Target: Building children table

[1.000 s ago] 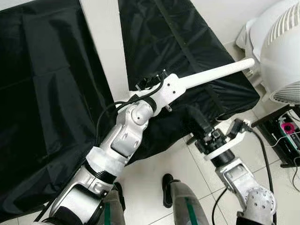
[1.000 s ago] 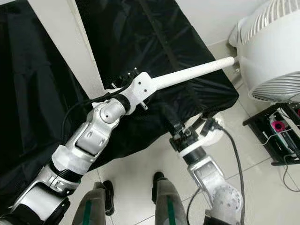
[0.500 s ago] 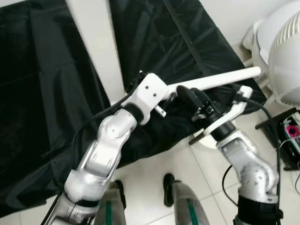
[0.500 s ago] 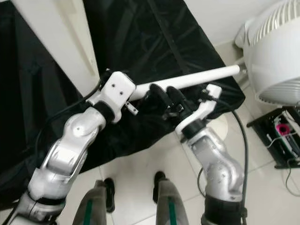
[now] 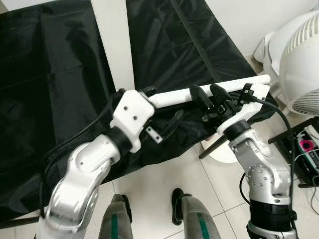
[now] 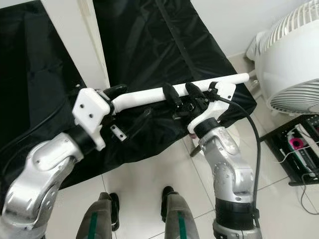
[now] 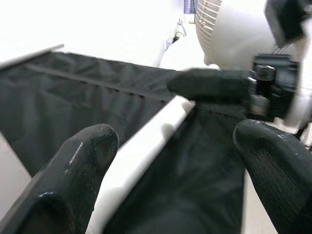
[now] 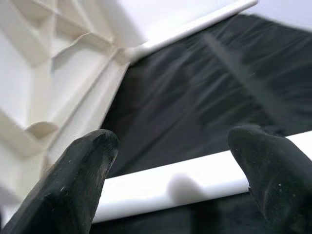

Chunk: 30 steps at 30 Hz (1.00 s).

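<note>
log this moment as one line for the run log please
left gripper: shut on white table leg | right gripper: open, fingers either side of leg, farther along | leg held roughly level over black cloth | white fan at right

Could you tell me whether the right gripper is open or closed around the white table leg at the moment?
Open. The right gripper has its fingers spread apart, with the white table leg crossing the gap between them, untouched by either pad.
</note>
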{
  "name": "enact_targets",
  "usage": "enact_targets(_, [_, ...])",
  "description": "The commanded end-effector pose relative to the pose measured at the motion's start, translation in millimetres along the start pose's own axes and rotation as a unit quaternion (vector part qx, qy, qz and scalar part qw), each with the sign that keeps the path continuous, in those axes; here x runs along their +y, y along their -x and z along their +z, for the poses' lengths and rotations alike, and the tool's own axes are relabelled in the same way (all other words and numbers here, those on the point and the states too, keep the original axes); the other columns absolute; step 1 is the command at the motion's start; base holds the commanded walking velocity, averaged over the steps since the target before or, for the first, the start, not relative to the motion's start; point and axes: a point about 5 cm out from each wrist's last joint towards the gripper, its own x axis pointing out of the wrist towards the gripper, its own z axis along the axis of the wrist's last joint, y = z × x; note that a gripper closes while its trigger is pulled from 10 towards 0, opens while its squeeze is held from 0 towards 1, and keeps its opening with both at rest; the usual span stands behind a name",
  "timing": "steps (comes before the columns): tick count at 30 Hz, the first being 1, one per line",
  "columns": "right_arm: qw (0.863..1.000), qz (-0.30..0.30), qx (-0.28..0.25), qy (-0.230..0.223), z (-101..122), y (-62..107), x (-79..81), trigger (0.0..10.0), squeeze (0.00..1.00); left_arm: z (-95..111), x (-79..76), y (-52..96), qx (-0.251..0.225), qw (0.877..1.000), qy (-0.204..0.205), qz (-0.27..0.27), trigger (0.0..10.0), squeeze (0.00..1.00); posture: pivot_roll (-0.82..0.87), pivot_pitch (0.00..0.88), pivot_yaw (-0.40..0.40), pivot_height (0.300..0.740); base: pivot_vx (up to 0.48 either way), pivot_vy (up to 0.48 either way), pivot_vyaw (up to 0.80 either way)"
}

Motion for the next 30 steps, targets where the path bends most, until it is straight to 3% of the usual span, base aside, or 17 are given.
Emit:
enact_targets(1, [1.0,-0.019,0.003,0.014,-4.2,-1.9,-1.0,10.0,0.0,1.0,-3.8,6.3,0.006,0.999,0.013,-0.032,10.0,0.0,0.07,0.18,-0.01,0.74,0.0,0.0,0.0])
enact_targets(3, [0.999,-0.035,0.008,0.031,-6.8,-5.5,-2.6,10.0,0.0,2.5,-3.2,11.3,0.007,0.999,0.023,-0.037,10.0,0.0,0.08,0.179,-0.013,0.74,0.0,0.0,0.0])
enact_targets(4, [0.996,-0.054,0.025,0.06,-10.6,-10.6,-5.3,10.0,0.0,4.0,4.0,15.0,0.007,1.0,0.022,-0.015,10.0,0.0,0.09,0.172,-0.02,0.74,0.0,0.0,0.0])
enact_targets(6, [0.996,-0.054,0.025,0.06,-10.6,-10.6,-5.3,10.0,0.0,4.0,4.0,15.0,0.007,1.0,0.022,-0.015,10.0,0.0,0.09,0.172,-0.02,0.74,0.0,0.0,0.0])
enact_targets(8, [0.994,-0.071,0.037,0.08,-14.3,-19.6,-9.5,10.0,0.0,2.4,24.9,18.2,0.018,0.997,0.006,0.077,10.0,0.0,0.09,0.165,-0.024,0.74,0.0,0.0,0.0])
enact_targets(9, [0.994,-0.071,0.037,0.08,-14.3,-19.6,-9.5,10.0,0.0,2.4,24.9,18.2,0.018,0.997,0.006,0.077,10.0,0.0,0.09,0.165,-0.024,0.74,0.0,0.0,0.0])
enact_targets(10, [0.993,-0.075,0.037,0.084,-14.4,-22.2,-10.6,10.0,0.0,0.1,31.5,18.3,0.032,0.993,-0.001,0.112,10.0,0.0,0.09,0.165,-0.024,0.74,0.0,0.0,0.0])
enact_targets(12, [0.993,-0.075,0.037,0.084,-14.4,-22.2,-10.6,10.0,0.0,0.1,31.5,18.3,0.032,0.993,-0.001,0.112,10.0,0.0,0.09,0.165,-0.024,0.74,0.0,0.0,0.0])
enact_targets(15, [0.991,-0.079,0.035,0.099,-12.0,-29.3,-12.1,10.0,0.0,2.9,43.8,14.5,0.033,0.982,0.0,0.188,10.0,0.0,0.09,0.163,-0.029,0.74,0.0,0.0,0.0])
enact_targets(19, [0.99,-0.071,0.03,0.116,-8.6,-39.0,-11.0,10.0,0.0,15.5,52.3,12.3,0.005,0.976,0.019,0.217,10.0,0.0,0.09,0.16,-0.032,0.74,0.0,0.0,0.0])
enact_targets(25, [0.988,-0.067,0.022,0.14,-6.4,-48.8,-12.3,10.0,0.0,22.1,63.2,16.4,-0.006,0.969,0.007,0.247,10.0,0.0,0.09,0.153,-0.034,0.74,0.0,0.0,0.0])
enact_targets(29, [0.987,-0.068,0.022,0.144,-6.2,-49.9,-13.5,10.0,0.0,22.8,64.1,16.4,-0.009,0.966,0.007,0.257,10.0,0.0,0.09,0.152,-0.033,0.74,0.0,0.0,0.0])
enact_targets(30, [0.986,-0.069,0.022,0.149,-5.6,-49.9,-15.8,10.0,0.0,20.3,58.5,20.1,-0.003,0.971,0.005,0.24,10.0,0.0,0.08,0.153,-0.036,0.74,0.0,0.0,0.0])
